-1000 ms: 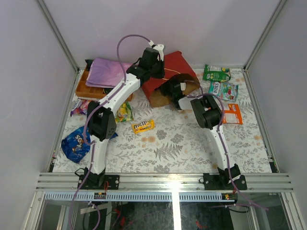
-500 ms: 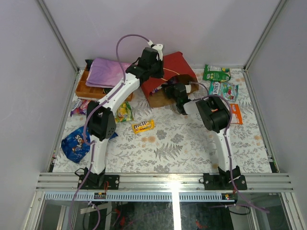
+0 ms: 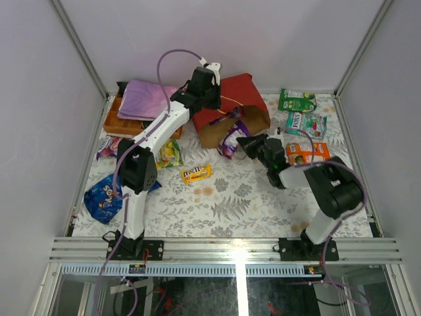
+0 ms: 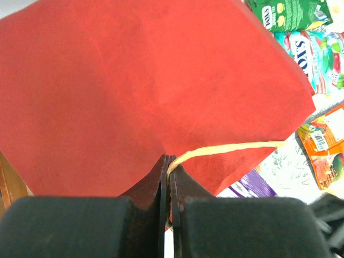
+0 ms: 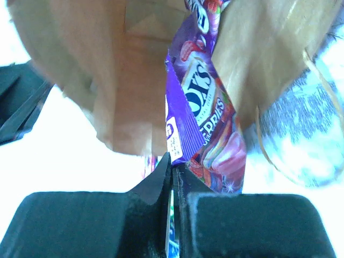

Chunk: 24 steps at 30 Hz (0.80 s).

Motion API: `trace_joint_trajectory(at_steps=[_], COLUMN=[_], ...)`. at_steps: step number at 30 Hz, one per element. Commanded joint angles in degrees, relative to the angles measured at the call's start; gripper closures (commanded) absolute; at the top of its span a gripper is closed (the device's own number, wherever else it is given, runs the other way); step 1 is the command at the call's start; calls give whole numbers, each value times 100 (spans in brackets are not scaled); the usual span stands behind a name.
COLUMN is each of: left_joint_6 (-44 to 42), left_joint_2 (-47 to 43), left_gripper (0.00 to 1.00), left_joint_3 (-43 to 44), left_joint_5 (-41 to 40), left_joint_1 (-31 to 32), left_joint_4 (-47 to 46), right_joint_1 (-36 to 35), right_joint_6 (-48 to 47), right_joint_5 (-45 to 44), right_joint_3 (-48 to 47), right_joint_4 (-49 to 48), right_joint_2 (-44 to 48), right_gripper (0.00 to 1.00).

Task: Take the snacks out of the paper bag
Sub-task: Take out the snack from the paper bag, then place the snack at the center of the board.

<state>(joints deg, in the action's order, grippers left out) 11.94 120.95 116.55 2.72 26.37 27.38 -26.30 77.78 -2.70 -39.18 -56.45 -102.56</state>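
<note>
Top of purple snack packet visible at brown mouth of paper bag on tabletop, lower edge pinched in closed right gripper, arm low and outstretched; left gripper clamped on cord handle, arm reaching far forward.

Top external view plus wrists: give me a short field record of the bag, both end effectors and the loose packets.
bag: red, on its side, mouth toward the arms
left end effector: shut on handle
right end effector: shut on purple packet, partly out of the mouth
already out: green packet, orange packet, yellow packet, blue packet
</note>
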Motion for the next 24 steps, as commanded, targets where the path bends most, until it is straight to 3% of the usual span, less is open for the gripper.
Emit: trace_joint_trajectory(at_steps=[1, 6, 10, 13, 18, 24], left_joint_6=[1, -33, -43, -18, 0, -23], left_joint_2=[-376, -420, -473, -510, -474, -447], left_gripper=[100, 100, 100, 100, 100, 100], left_joint_3=[-239, -440, -596, -706, -785, -853], left_joint_5=[-130, -201, -206, -159, -149, -189], left_joint_1=[-70, -79, -80, -75, -80, -77], left_joint_4=[-66, -111, -156, -261, -299, -320], right_joint_1=[-38, -40, -34, -35, -35, -41], right_joint_6=[-845, -1655, -2059, -2042, -1799, -2552], right_joint_5=[478, 336, 270, 497, 1497, 2198], right_joint_3=[953, 2022, 2225, 2340, 2565, 2025], right_joint_4=[-83, 2090, 4598, 5892, 6855, 7684], right_joint_2=[1565, 4057, 5979, 6919, 7298, 6403], right_gripper=[100, 100, 100, 100, 100, 100])
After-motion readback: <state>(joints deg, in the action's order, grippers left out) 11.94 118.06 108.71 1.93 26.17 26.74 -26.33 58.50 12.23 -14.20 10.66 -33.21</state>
